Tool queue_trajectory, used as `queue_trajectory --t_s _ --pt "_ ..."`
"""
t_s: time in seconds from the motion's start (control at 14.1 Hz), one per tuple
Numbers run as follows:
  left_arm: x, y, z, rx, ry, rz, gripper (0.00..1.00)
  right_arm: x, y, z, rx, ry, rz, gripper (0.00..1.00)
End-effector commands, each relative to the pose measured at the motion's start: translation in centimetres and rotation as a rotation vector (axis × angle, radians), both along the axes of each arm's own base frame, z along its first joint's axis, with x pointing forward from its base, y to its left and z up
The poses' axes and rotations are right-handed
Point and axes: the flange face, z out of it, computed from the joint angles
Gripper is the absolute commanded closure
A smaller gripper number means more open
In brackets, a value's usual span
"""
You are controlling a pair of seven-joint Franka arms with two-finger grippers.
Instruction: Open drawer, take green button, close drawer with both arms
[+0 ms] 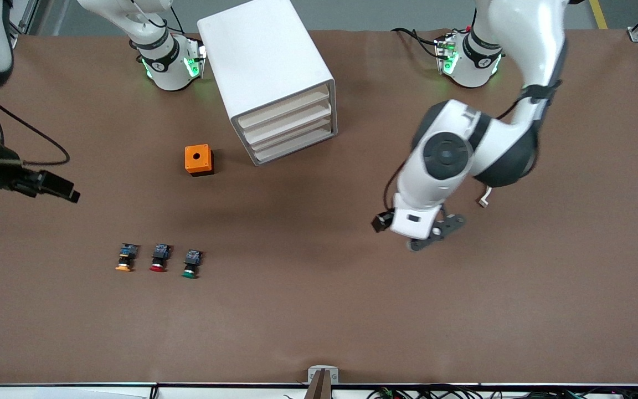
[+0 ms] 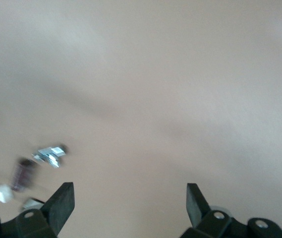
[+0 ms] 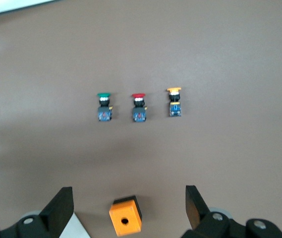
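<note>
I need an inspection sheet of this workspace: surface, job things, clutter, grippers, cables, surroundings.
Surface: brown table, bare in the middle.
Job things: white cabinet, all three drawers shut, lowest drawer included; green button on the table, in a row beside the red button and orange button.
Clutter: orange box beside the cabinet.
Grippers: left gripper open over bare table; right gripper open over bare table.
Cables: black cable on the right arm.
Surroundings: grey floor.
</note>
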Motion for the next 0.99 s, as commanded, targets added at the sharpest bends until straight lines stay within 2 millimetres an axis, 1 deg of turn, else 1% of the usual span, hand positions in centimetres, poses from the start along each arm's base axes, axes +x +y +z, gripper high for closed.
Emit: queue_trajectory --t_s 0.0,0.14,0.21,0.35,0.42,0.5,0.64,0.71,0.78,0.85,0.92 --pt "0.7 5.8 4.0 0.024 -0.011 -0.021 0.01 -1.2 0.2 1.5 -0.011 0.009 0.099 0.0" --pt "0.8 8.7 6.5 0.03 -0.015 -0.067 0.01 -2.0 -0.4 2.1 -0.025 0.032 0.085 0.0" --pt "1.0 10.4 7.8 0.029 -0.026 -0.094 0.01 -2.1 -0.9 2.2 -0.025 0.034 0.072 0.0" --pt "0.9 13.3 10.4 0.031 -0.048 -0.12 0.01 -2.7 -0.3 2.6 -0.042 0.043 0.046 0.0" --pt "0.4 14.0 11.6 0.035 -0.051 -0.147 0.0 -3.5 0.0 4.0 -0.061 0.021 0.027 0.0" --pt "0.1 15.3 12.9 0.041 -0.056 -0.166 0.0 -4.4 -0.3 5.4 -0.053 0.0 0.037 0.0" --pt "-0.8 17.6 14.8 0.052 -0.041 -0.2 0.01 -5.1 0.4 5.6 -0.05 0.033 0.081 0.0" --pt "-1.3 18.3 15.8 0.056 -0.039 -0.214 0.01 -5.2 0.9 5.6 -0.058 0.036 0.082 0.0" --pt "-1.7 18.5 16.4 0.057 -0.037 -0.239 0.0 -5.2 1.0 5.4 -0.064 0.041 0.084 0.0" --pt "-2.0 19.5 17.2 0.059 -0.039 -0.249 0.0 -5.2 0.8 5.1 -0.064 0.05 0.079 0.0" --pt "-2.1 20.0 17.3 0.059 -0.031 -0.253 0.0 -5.1 0.7 4.6 -0.064 0.051 0.075 0.0"
